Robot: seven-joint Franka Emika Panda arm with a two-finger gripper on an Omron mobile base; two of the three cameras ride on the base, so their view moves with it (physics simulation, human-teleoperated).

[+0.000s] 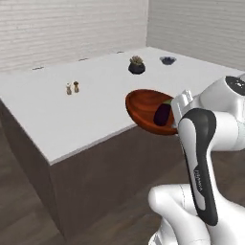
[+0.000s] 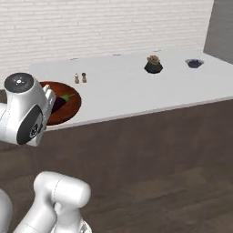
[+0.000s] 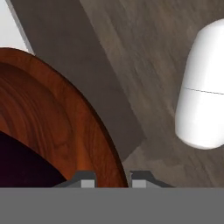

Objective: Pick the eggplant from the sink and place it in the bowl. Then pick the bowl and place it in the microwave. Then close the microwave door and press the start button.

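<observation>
A white robot arm is holding a wide, shallow bowl [image 1: 146, 111] of reddish-brown wood in the air at the near edge of a long white countertop [image 1: 72, 112]. In the left base view the bowl is tilting toward the camera, partly over the counter's edge and partly out past it, above the dark wood floor [image 1: 28, 210]. A small, glossy, dark purple eggplant [image 1: 162, 115] is lying inside the bowl, on the side nearest the robot's wrist, with a bit of greenish stem showing at its upper end.

In the hand view the gripper [image 3: 113, 180] is clamping the bowl's rim: one dark fingertip is sitting inside the rim and the other just outside it, with the wooden edge running between them. The eggplant is showing there as a dark purple patch low in the bowl's hollow.

In the right base view the bowl is appearing just behind the arm's large white joint, with the eggplant beside the joint.

Farther back on the counter, well apart from the bowl, two small brown shakers [image 1: 72, 88] are standing side by side. Beyond them, a dark round pot holding a small plant [image 1: 137, 65] is sitting near the far side, and a small dark dish [image 1: 168, 60] is resting to its right. A pale brick wall [image 1: 67, 28] is running behind the counter.
</observation>
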